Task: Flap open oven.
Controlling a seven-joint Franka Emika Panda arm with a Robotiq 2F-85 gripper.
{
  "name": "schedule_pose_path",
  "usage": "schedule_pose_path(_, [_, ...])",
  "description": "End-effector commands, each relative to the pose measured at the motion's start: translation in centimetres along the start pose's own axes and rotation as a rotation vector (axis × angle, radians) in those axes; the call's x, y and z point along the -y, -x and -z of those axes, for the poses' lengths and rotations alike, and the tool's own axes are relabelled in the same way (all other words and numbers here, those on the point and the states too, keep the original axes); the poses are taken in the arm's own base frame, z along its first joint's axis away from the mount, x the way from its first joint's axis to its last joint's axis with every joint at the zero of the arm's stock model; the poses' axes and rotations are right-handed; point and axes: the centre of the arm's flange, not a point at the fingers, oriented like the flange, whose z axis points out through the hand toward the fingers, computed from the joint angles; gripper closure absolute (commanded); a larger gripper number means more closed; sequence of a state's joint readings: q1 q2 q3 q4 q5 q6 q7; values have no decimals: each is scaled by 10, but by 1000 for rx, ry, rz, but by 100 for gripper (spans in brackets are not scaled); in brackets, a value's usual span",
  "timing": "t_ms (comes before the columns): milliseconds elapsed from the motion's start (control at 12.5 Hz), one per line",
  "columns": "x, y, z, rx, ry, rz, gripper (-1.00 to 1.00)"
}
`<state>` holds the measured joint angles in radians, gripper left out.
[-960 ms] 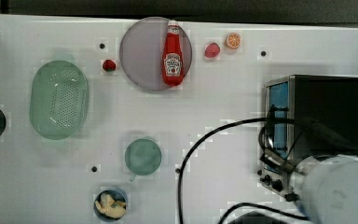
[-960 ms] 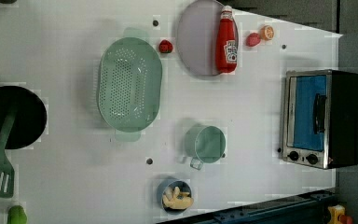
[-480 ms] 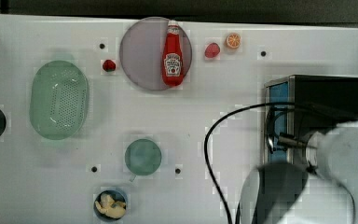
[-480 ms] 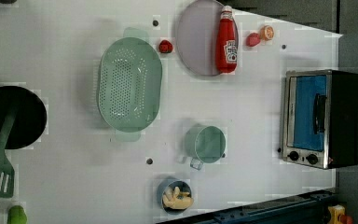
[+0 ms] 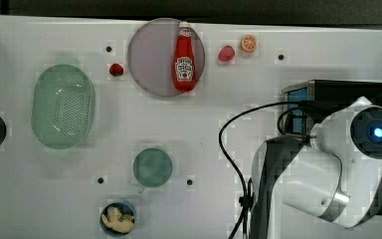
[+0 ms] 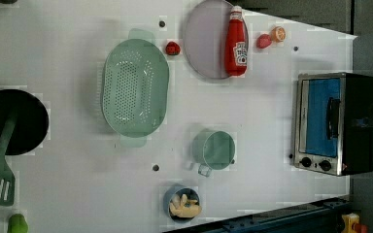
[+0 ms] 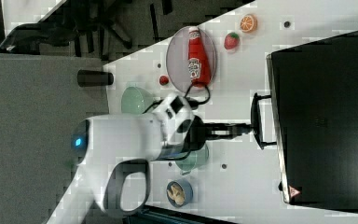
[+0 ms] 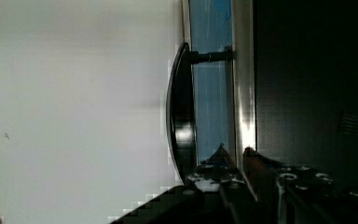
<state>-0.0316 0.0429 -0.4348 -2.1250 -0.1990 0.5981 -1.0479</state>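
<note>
Three overhead views — one wrist close-up

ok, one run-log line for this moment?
phase: approach | gripper: at oven front, above door handle, jaws nearly closed, holding nothing | door: closed | ketchup bottle: on plate, untouched

I am watching my white arm reaching down over the worktop, its narrowly parted gripper above the bar handle of the black oven.
</note>
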Motion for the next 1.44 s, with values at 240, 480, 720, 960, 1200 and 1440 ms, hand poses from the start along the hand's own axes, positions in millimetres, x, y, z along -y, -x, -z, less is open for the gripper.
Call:
schedule_pose_path(240, [4, -3, -42, -15, 20, 70, 65])
schedule_pose_path(480, [8, -7, -67, -53, 41, 79, 65])
schedule_pose_path(720, [12, -3, -83, -26, 36, 71, 65])
schedule_pose_path(960, [25, -6, -84, -19, 49, 73, 65])
schedule_pose_path(1200, [58, -11, -85, -5, 109, 94, 65])
schedule_pose_path(1440, [101, -11, -94, 10, 169, 95, 65])
